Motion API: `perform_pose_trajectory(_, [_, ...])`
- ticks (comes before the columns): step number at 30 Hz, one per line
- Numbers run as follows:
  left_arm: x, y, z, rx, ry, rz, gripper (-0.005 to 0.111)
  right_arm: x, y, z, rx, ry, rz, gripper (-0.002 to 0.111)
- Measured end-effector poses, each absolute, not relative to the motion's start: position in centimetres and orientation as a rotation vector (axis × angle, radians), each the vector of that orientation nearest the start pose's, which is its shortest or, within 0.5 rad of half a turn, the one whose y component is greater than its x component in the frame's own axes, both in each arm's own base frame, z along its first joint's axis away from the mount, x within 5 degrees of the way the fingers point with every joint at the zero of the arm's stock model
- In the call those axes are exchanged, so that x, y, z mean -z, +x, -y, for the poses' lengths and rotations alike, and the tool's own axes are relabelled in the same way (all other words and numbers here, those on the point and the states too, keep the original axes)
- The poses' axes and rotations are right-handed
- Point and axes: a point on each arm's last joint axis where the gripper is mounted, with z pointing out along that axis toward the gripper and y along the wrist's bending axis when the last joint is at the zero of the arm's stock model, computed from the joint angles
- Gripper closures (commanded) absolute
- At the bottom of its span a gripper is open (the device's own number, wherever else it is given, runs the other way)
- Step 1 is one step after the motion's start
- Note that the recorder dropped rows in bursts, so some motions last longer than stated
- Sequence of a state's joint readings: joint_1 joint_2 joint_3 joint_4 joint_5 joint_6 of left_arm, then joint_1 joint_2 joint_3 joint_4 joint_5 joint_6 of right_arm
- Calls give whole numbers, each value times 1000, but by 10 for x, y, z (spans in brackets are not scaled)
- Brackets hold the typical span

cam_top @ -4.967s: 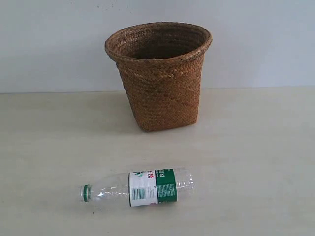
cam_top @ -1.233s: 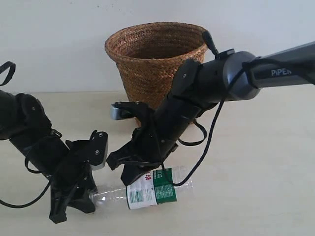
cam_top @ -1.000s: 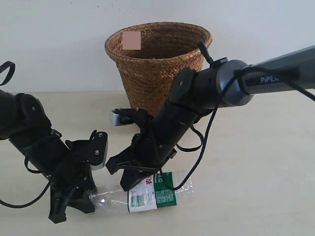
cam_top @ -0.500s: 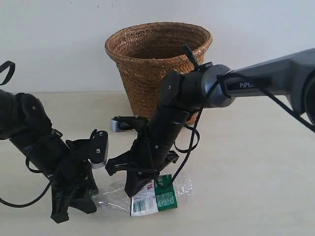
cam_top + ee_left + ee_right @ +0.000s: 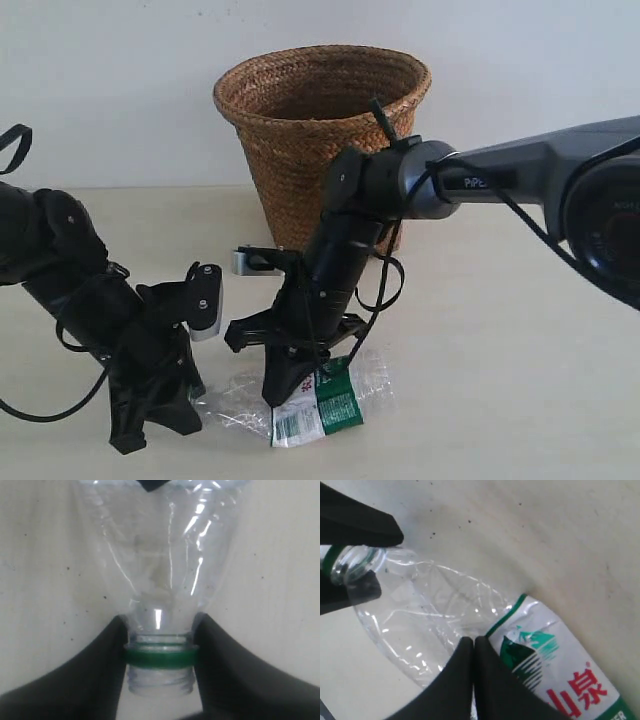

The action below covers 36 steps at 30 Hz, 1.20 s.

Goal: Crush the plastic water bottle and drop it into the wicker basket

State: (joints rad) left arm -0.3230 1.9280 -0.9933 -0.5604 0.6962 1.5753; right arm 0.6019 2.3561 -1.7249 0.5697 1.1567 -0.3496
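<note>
The plastic water bottle (image 5: 330, 405) lies flattened on the table in front of the wicker basket (image 5: 322, 110). Its clear body is creased (image 5: 435, 615) and its green-and-white label (image 5: 555, 670) is wrinkled. My left gripper (image 5: 159, 656) (image 5: 172, 415) is shut on the bottle's neck, one finger (image 5: 95, 675) on each side of the green cap ring. My right gripper (image 5: 473, 642) (image 5: 282, 393) is shut, its two fingers pressed together. The tips push down on the clear body just beside the label edge.
The basket stands upright behind both arms, its wide rim (image 5: 250, 75) open upward. A small grey part of my right arm shows by the basket's base. Bare pale table (image 5: 520, 330) extends to the right of the bottle.
The right gripper has come down steeper onto the bottle's middle, and the round body has collapsed flat and wider. The left gripper has kept its hold on the neck.
</note>
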Motion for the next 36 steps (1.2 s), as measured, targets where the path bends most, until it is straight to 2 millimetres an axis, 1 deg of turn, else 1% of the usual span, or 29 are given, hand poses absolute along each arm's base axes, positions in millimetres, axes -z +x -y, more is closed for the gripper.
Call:
perform_pose_trajectory(9, [-116, 300, 134, 407, 1928, -2139, 102, -101, 347, -291, -800, -1084, -3110, 108])
perform_pose_trajectory(12, [-116, 299, 134, 410, 1928, -2141, 102, -103, 348, -292, -801, -1089, -3106, 108])
perform_pose_trajectory(16, [-116, 300, 133, 404, 1924, -2150, 102, -114, 350, -291, -834, -1076, -3082, 108])
perform_pose_trajectory(18, [-116, 299, 133, 407, 1918, -2162, 102, -128, 353, -287, -846, -1078, -3043, 108])
perform_pose_trajectory(20, [-116, 299, 133, 402, 1929, -2161, 102, -140, 360, -277, -811, -1066, -3011, 108])
perform_pose_trajectory(24, [-115, 298, 131, 399, 1962, -2156, 102, -174, 370, -256, -733, -1031, -2930, 108])
perform_pose_trajectory(25, [-115, 298, 131, 396, 1967, -2154, 102, -190, 371, -252, -719, -1022, -2893, 108])
perform_pose_trajectory(26, [-115, 298, 131, 395, 1969, -2154, 102, -197, 369, -251, -718, -1023, -2877, 108])
perform_pose_trajectory(29, [-115, 298, 131, 397, 1970, -2154, 102, -209, 360, -254, -746, -1046, -2845, 108])
perform_pose_trajectory(31, [-115, 297, 131, 399, 1971, -2154, 102, -208, 350, -259, -749, -1099, -2845, 108])
perform_pose_trajectory(32, [-115, 297, 131, 399, 1971, -2154, 102, -204, 343, -263, -738, -1134, -2854, 108])
perform_pose_trajectory(34, [-115, 297, 131, 399, 1971, -2154, 102, -188, 330, -264, -711, -1195, -2902, 108])
perform_pose_trajectory(36, [-115, 297, 131, 399, 1971, -2154, 102, -175, 324, -260, -651, -1228, -2935, 108])
